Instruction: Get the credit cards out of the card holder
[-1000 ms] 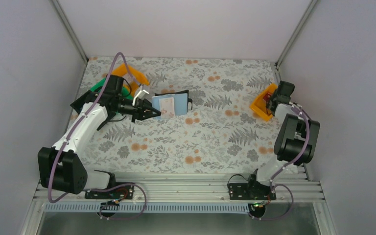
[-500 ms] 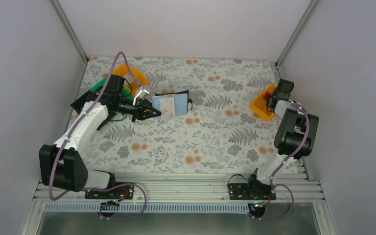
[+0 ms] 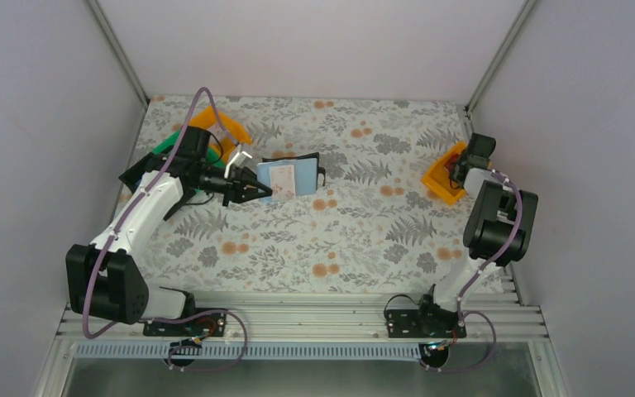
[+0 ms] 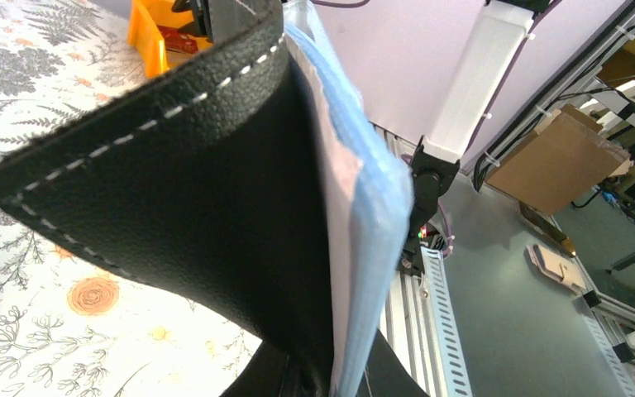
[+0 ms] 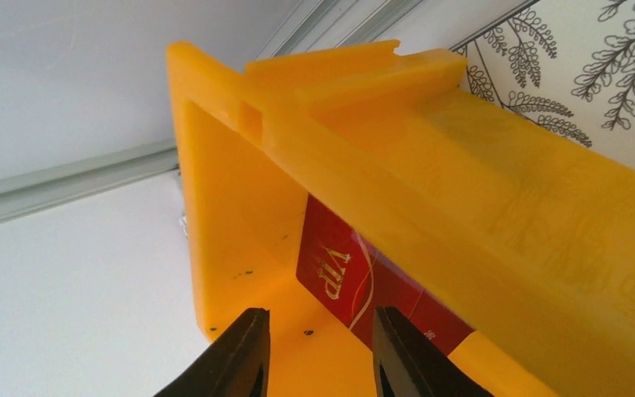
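The open card holder (image 3: pixel 291 177) is gripped by the left end effector (image 3: pixel 258 192) just left of the bench's (image 3: pixel 364 240) centre. The right end effector (image 5: pixel 318 331) is parted over a red card (image 5: pixel 355 277) in the right-edge bin (image 5: pixel 479 207).

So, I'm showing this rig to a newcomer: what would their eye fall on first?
Probably the black card holder, opened to its grey-blue inside and gripped at its edge by the left pincer, left of centre. Next, the red card marked VIP, inside the orange bin at the right edge, with the right pincer open near it.
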`<action>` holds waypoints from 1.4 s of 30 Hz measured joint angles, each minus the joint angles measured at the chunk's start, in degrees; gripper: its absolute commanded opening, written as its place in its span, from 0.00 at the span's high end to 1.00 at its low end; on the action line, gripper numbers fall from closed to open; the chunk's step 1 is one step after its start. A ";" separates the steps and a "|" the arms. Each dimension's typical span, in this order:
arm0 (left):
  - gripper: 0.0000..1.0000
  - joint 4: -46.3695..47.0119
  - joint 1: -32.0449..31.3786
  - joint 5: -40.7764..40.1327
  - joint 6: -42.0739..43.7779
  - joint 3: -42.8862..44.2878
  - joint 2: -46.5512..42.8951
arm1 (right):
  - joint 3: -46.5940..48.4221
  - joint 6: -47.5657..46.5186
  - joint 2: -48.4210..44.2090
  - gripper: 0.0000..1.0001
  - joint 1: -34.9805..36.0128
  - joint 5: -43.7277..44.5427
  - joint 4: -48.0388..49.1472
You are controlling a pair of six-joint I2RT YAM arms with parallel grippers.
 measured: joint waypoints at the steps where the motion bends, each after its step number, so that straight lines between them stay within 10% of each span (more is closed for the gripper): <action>1: 0.98 0.00 0.00 0.00 0.00 0.00 0.00 | 0.00 -0.04 -0.17 0.61 0.00 0.00 -0.13; 9: 0.98 0.00 0.00 0.00 0.00 0.04 0.00 | 0.24 -3.08 -5.09 0.52 -0.02 -1.49 -0.31; 17: 0.98 0.09 0.00 -0.09 -0.04 0.04 -0.02 | 10.75 -25.81 -7.26 0.42 1.99 -16.74 0.55; 29: 0.97 1.70 1.27 -2.19 -1.29 -0.39 -4.15 | 22.73 -72.89 -12.46 0.41 33.70 -36.98 -10.67; 42: 0.98 -2.03 4.20 2.73 2.64 -0.59 -7.87 | 12.15 -94.82 -30.32 0.52 44.02 -63.28 -14.14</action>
